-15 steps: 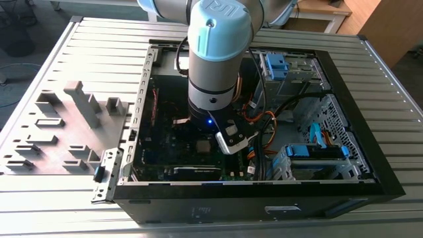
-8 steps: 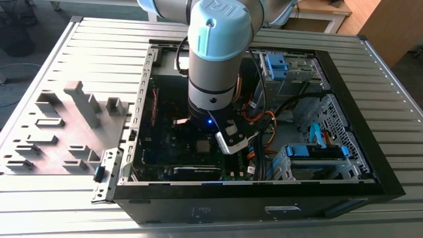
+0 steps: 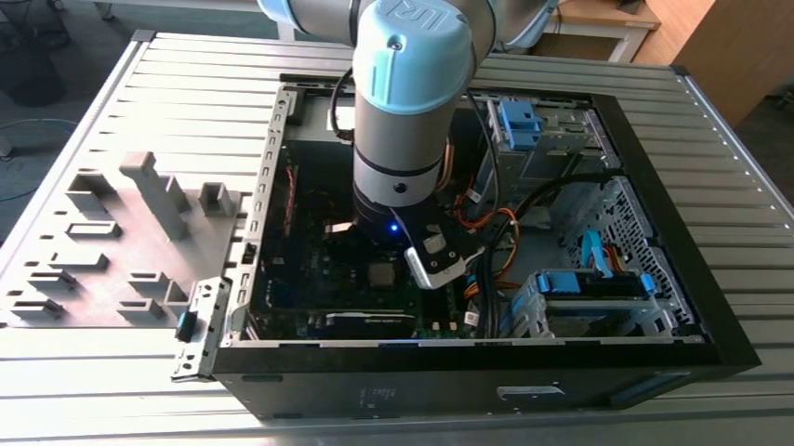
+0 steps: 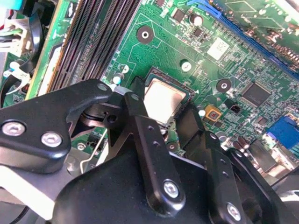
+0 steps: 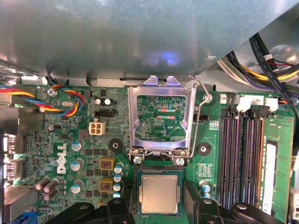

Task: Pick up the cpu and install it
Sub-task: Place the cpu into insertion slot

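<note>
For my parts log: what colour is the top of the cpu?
Silver-grey; the cpu shows best in the first wrist view.

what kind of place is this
Likely a robotics lab bench for PC assembly: a robot arm reaches into an open computer case on a slatted table beside a grey fixture tray.

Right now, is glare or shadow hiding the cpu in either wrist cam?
Second wrist view: the cpu lid glares pale, nearly washed out. First wrist view: it is evenly lit and unshadowed, and a bluish glare patch sits on the case wall. Exterior view: the computer case interior is dark against the bright table, and a blue light glows under the arm.
</note>
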Robot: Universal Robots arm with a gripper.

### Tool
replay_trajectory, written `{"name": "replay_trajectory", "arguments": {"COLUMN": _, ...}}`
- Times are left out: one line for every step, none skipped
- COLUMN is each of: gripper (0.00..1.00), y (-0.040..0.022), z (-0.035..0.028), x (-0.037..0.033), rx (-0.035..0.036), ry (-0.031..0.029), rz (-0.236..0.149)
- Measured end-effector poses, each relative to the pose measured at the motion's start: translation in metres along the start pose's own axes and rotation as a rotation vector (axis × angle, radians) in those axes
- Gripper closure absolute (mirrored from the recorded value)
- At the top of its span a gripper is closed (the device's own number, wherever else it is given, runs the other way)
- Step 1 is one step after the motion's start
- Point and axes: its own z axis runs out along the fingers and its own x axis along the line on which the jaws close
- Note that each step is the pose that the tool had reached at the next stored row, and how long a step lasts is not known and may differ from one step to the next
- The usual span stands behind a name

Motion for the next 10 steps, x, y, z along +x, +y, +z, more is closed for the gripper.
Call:
{"name": "replay_trajectory", "arguments": {"gripper": 0.49, "y": 0.0, "z": 0.0, "x": 0.0, "rx": 0.0, "ry": -0.0001, "rz": 0.0}}
{"name": "replay_trajectory", "arguments": {"gripper": 0.49, "y": 0.0, "z": 0.0, "x": 0.0, "rx": 0.0, "ry": 0.0, "rz": 0.0}}
{"name": "replay_trajectory", "arguments": {"gripper": 0.49, "y": 0.0, "z": 0.0, "x": -0.0001, "rx": -0.0001, "ry": -0.0001, "rz": 0.0}}
{"name": "replay_trajectory", "arguments": {"gripper": 0.49, "y": 0.0, "z": 0.0, "x": -0.0001, "rx": -0.0001, "ry": -0.0001, "rz": 0.0}}
{"name": "replay_trajectory", "arguments": {"gripper": 0.49, "y": 0.0, "z": -0.0001, "x": -0.0001, "rx": -0.0002, "ry": -0.0002, "rz": 0.0}}
{"name": "replay_trajectory", "arguments": {"gripper": 0.49, "y": 0.0001, "z": -0.0006, "x": -0.0001, "rx": -0.0006, "ry": -0.0004, "rz": 0.0}}
{"name": "replay_trajectory", "arguments": {"gripper": 0.49, "y": 0.0001, "z": -0.0013, "x": -0.0002, "rx": -0.001, "ry": -0.0006, "rz": 0.0}}
{"name": "replay_trajectory", "arguments": {"gripper": 0.49, "y": 0.0, "z": -0.0025, "x": -0.0001, "rx": -0.0003, "ry": -0.0003, "rz": 0.0}}
{"name": "replay_trajectory", "arguments": {"gripper": 0.49, "y": 0.0, "z": -0.0035, "x": -0.0001, "rx": -0.0003, "ry": -0.0002, "rz": 0.0}}
{"name": "replay_trajectory", "arguments": {"gripper": 0.49, "y": -0.0001, "z": -0.0045, "x": -0.0001, "rx": -0.0002, "ry": -0.0001, "rz": 0.0}}
